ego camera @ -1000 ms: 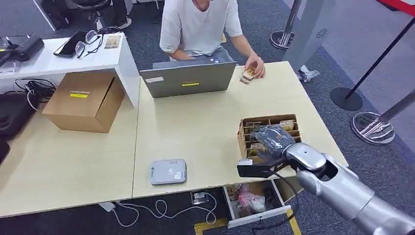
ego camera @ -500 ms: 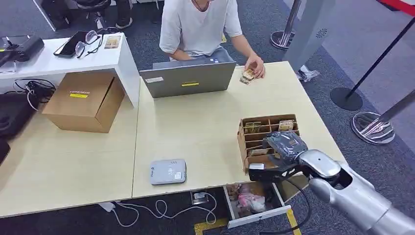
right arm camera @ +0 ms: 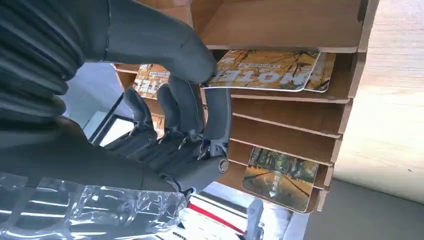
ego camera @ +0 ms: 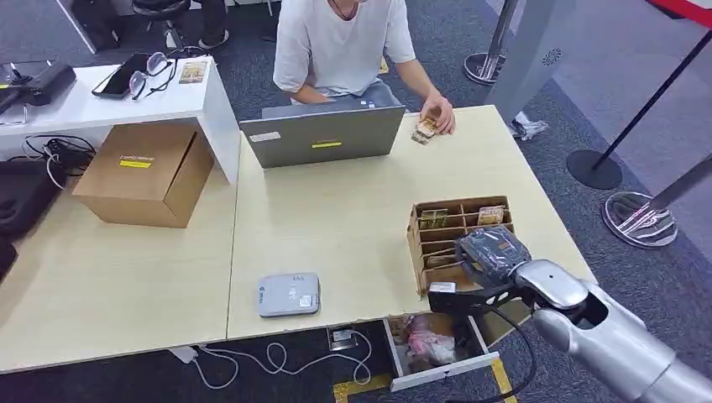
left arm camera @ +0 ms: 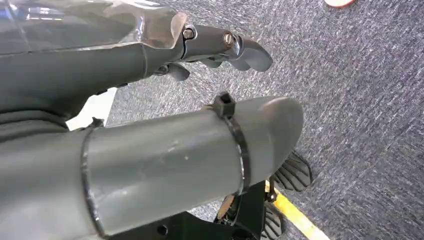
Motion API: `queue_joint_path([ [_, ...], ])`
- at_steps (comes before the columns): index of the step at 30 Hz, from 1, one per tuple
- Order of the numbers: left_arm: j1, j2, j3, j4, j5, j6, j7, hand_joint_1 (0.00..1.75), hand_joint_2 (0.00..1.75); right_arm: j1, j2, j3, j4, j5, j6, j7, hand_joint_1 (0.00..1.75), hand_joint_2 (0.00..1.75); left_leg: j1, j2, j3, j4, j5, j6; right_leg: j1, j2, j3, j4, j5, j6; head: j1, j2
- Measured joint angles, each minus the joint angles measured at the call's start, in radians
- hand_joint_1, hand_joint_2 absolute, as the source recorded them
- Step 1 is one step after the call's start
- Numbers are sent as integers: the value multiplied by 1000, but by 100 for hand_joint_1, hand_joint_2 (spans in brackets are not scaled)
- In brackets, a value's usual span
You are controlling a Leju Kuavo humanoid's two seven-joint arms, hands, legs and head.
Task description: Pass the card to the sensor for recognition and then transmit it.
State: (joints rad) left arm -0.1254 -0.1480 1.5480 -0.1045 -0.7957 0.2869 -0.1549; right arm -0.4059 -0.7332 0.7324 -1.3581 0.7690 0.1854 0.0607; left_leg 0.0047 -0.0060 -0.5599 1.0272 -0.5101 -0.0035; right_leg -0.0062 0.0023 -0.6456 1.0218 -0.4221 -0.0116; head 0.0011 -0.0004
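Scanning left to right in head view: cardboard box point(ego camera: 143, 172) at left, mid-height, not relevant. Grey sensor pad point(ego camera: 288, 295) low centre-left, flat on table point(ego camera: 336, 218), well apart from rack. Laptop point(ego camera: 323, 134) upper centre, person point(ego camera: 344, 42) behind it, person's hand point(ego camera: 439, 112) on a few loose cards point(ego camera: 426, 130) upper centre-right. Wooden card rack point(ego camera: 458, 220) right of centre, near table's front edge. Right hand point(ego camera: 489, 252) over rack's near end, lower right.

From right wrist view: thumb point(right arm camera: 175, 45) pressed on near end of HOTEL card point(right arm camera: 265, 70), card standing on edge, leaning in a rack slot. Other darker fingers point(right arm camera: 215, 115) curled below the divider under that slot. Can't tell if actually pinched or only touched, a fingertip visible against the card opposite the thumb. Second card point(right arm camera: 280, 177) in a slot further along. Left hand point(left arm camera: 125, 65) hanging over carpet, fingers loosely apart, holding nothing.

Handling guess:
- Thin, light, semi-stiff, glossy, so likely slippery.
- Best taken at the exposed short end, thumb on one face, a finger on the other.
- Needs lifting up out of the slot, since the rack is open at the top.
- Risks: slip out of a light pinch, or bending if squeezed hard.
- Should be kept flat for the sensor pad.
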Motion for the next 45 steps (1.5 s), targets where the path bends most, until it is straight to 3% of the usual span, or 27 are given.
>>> queue_joint_path([
  [7,-1,1,0,0,-3,2,16,0,0,8,2,-11,1,12,-1,-9,157,175,0,0,0,0,0,0,0,0,0,0,0,0,0,0],
  [12,-1,1,0,0,-3,2,17,0,0,10,4,-17,1,17,-2,-11,175,175,0,0,0,0,0,0,0,0,0,0,0,0,0,0],
  [45,-1,3,0,0,-1,-14,-5,0,0,-39,-3,-98,-84,41,-29,-22,175,175,0,0,0,0,0,0,0,0,0,0,0,0,0,0],
])
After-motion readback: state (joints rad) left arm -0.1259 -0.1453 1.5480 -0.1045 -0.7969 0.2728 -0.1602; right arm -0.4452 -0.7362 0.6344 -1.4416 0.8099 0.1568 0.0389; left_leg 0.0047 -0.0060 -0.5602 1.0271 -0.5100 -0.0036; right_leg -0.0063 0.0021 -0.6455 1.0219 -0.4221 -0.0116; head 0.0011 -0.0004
